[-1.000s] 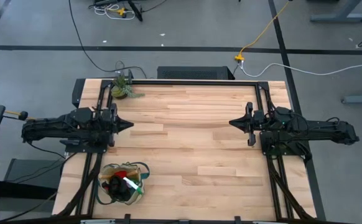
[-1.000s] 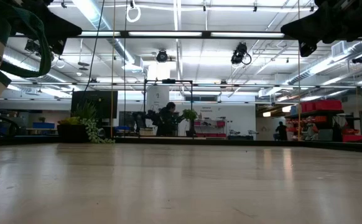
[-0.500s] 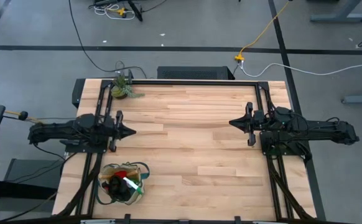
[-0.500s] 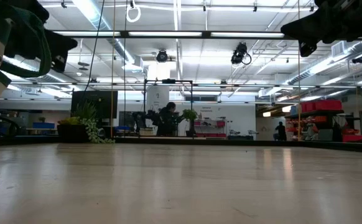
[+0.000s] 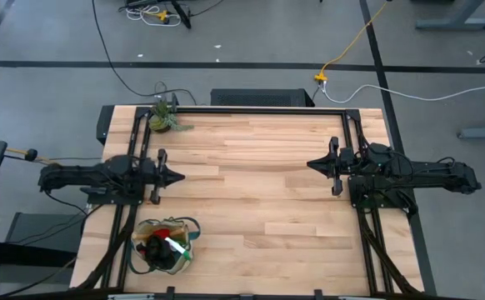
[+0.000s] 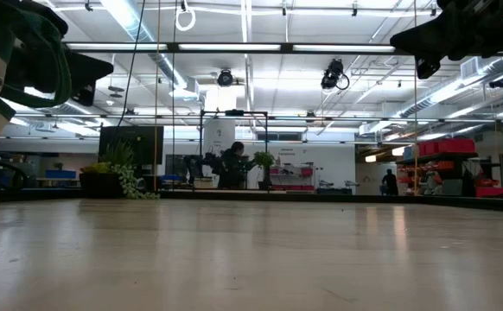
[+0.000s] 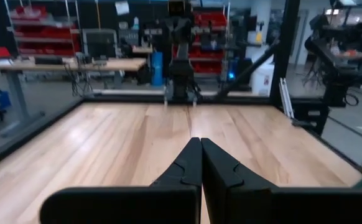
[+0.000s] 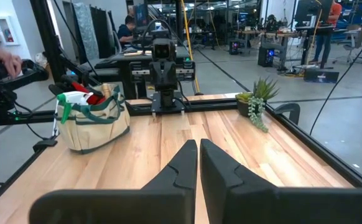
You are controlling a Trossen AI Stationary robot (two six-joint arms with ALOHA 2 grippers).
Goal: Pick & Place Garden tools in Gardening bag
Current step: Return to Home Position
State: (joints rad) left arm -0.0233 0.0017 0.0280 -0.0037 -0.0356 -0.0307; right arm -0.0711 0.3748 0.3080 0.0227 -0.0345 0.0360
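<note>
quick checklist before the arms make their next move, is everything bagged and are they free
1. Tools in the bag: ok for the red glove and the green-and-white item, which both show inside it. The wooden-handled tools: cannot tell.
2. No loose tools on the table: ok, only the bag and the potted plant show on it.
3. The left gripper is empty: ok, fingers shut on nothing.
4. The right gripper is empty: ok, fingers shut on nothing.
5. Arms apart from the bag and the plant: ok, each is at its own side of the table.
</note>
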